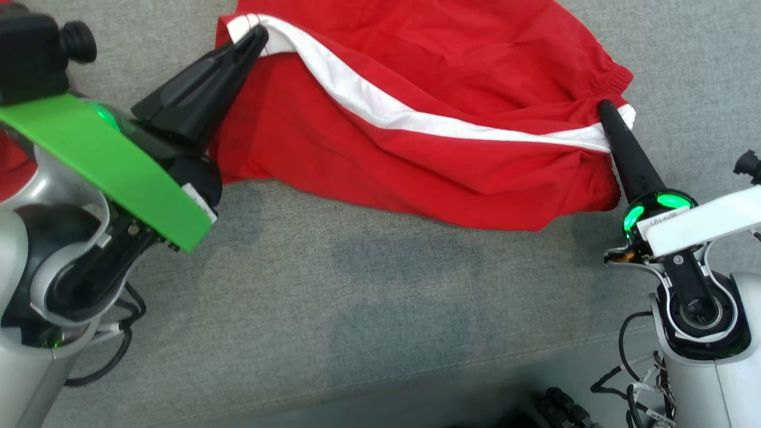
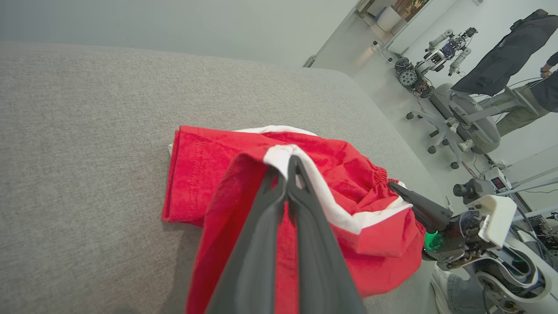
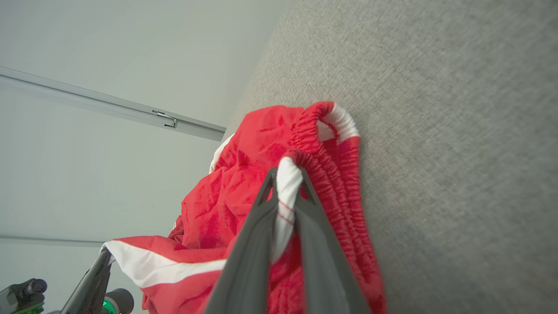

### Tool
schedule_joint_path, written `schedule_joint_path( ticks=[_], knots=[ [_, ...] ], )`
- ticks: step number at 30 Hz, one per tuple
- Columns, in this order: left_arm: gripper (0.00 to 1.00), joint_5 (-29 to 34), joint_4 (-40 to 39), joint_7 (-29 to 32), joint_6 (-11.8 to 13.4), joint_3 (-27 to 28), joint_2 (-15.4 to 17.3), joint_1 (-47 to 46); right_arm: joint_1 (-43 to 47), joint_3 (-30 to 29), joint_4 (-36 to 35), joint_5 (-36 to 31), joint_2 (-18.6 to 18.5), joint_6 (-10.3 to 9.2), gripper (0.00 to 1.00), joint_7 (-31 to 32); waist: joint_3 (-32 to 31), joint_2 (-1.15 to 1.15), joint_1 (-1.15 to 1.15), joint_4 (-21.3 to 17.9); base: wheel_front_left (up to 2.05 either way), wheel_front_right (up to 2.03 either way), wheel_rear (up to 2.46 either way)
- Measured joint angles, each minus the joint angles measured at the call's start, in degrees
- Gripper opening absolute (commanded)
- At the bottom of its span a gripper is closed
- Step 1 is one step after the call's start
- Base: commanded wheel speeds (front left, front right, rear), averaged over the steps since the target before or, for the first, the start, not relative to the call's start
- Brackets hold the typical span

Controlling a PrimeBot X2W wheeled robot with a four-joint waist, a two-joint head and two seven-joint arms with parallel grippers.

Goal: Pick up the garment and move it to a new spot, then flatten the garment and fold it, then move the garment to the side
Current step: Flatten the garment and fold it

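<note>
The garment [image 1: 416, 89] is a pair of red shorts with a white side stripe, stretched between both arms over a grey surface [image 1: 333, 297]. My left gripper [image 1: 257, 32] is shut on the hem end of the white stripe at the upper left; in the left wrist view the left gripper [image 2: 291, 162] pinches that white edge of the garment [image 2: 209, 170]. My right gripper [image 1: 606, 110] is shut on the elastic waistband at the right. In the right wrist view the right gripper [image 3: 287, 172] clamps white waistband cloth of the garment [image 3: 244, 183].
The grey fabric surface spreads wide below and left of the garment. Its front edge [image 1: 416, 380] runs along the bottom, with cables [image 1: 565, 407] beyond. In the left wrist view an office chair [image 2: 466, 117], another robot [image 2: 436, 52] and a person [image 2: 510, 48] stand on the floor past the surface.
</note>
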Motion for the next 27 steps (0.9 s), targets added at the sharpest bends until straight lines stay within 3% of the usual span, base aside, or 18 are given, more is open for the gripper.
schedule_joint_path(
  ticks=[14, 23, 27],
  knots=[
    [0.0, -0.1, 10.6, 5.2, 0.0, -0.5, -5.3, -9.4, -4.3, -0.4, 2.3, 2.4, 0.0, -0.51, 0.0, -2.1, -0.5, 0.0, 0.0, -2.3, 0.0, 0.0, 0.0],
    [0.0, -0.1, 13.7, 6.0, 0.0, -0.6, -6.3, -9.5, -4.1, -1.5, 2.9, 3.0, 0.0, -0.59, 0.0, -3.4, -3.6, 0.0, 0.0, -2.0, 0.0, 0.0, 0.0],
    [0.0, -0.1, 14.4, 6.8, 0.0, 0.1, -6.6, -9.8, -4.2, -1.5, 2.9, 3.0, 0.0, -1.51, 0.0, -3.3, -4.4, 0.0, 0.0, -2.0, 0.0, 0.0, 0.0]
  ],
)
